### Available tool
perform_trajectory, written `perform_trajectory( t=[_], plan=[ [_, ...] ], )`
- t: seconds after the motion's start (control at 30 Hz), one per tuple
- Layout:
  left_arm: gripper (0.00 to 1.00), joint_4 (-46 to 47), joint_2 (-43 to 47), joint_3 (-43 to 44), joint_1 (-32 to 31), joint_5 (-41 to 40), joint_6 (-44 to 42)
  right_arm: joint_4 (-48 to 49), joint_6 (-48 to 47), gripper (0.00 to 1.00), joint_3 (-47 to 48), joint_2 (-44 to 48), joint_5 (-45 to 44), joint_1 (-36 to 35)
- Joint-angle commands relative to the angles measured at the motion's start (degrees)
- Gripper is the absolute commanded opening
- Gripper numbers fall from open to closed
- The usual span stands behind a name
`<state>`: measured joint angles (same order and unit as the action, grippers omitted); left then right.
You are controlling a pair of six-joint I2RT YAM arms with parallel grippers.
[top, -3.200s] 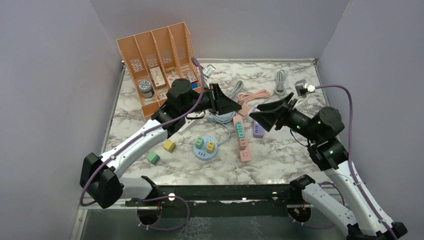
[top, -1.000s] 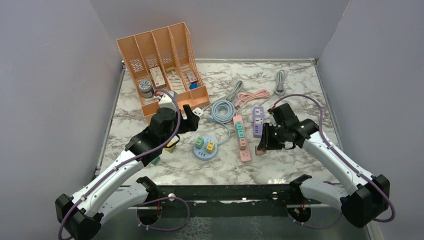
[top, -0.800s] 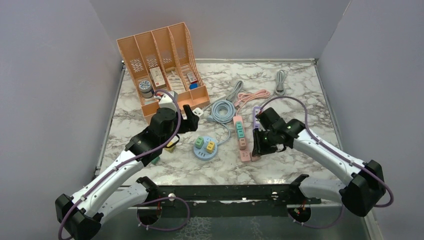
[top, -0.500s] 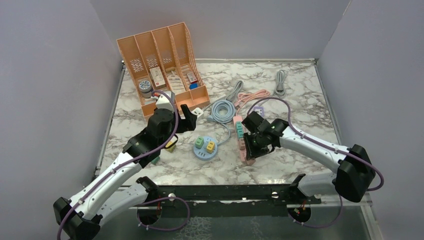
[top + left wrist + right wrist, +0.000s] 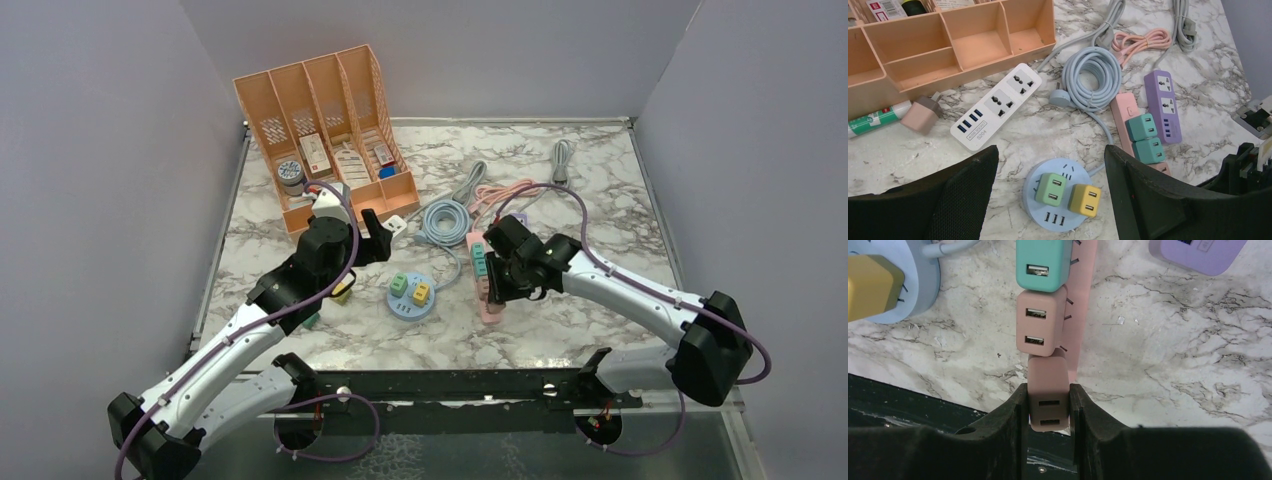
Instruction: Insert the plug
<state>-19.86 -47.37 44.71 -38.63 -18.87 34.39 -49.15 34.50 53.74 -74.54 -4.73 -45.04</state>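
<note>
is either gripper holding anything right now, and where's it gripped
The right gripper holds a pink USB charger plug, pinched across its two opposite side faces. The left gripper is open and holds nothing.

Plug of smooth matt pink plastic, right pincer of matt black plastic, table glossy and marble-patterned.

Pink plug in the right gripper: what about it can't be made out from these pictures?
Prongs: in the right wrist view the pink plug hides them itself, so whether they sit in the pink power strip is unclear.
Top view: the right gripper covers the plug.
Left wrist view: a finger of the left gripper blocks that end of the strip.
</note>
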Motion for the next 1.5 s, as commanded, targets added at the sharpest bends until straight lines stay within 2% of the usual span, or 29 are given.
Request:
perform_trajectory(
  t=[0.0,0.43,0.87,1.2,1.37,1.47],
  plan=[
    [0.79,-0.03,-0.16,1.18,-0.09,-1.52,-1.15,3.13,0.83,0.01,1.38,-1.13,-2.91,-0.14],
    [0.79,-0.04,0.44,0.38,-0.04,-1.78,-1.17,0.14,1.28,0.01,3.13,-5.88,-0.69,-0.14],
    [0.79,0.01,0.06,0.42,-0.04,-2.11,-1.59,-1.68,3.12,0.01,3.36,-8.78,-3.71,-0.29],
    [0.8,0.5,-0.02,5.56,-0.04,-6.68,-7.41,-3.76,8.78,0.01,6.14,-13.0,-9.68,-6.07],
    [0.8,0.82,-0.26,5.66,-0.05,-5.97,-6.48,-2.4,11.49,0.01,3.49,-15.34,-12.6,-7.14],
    [0.8,0.82,-0.52,5.57,-0.04,-5.82,-6.23,0.44,11.9,0.01,0.8,-16.65,-11.27,-7.31]
  ],
)
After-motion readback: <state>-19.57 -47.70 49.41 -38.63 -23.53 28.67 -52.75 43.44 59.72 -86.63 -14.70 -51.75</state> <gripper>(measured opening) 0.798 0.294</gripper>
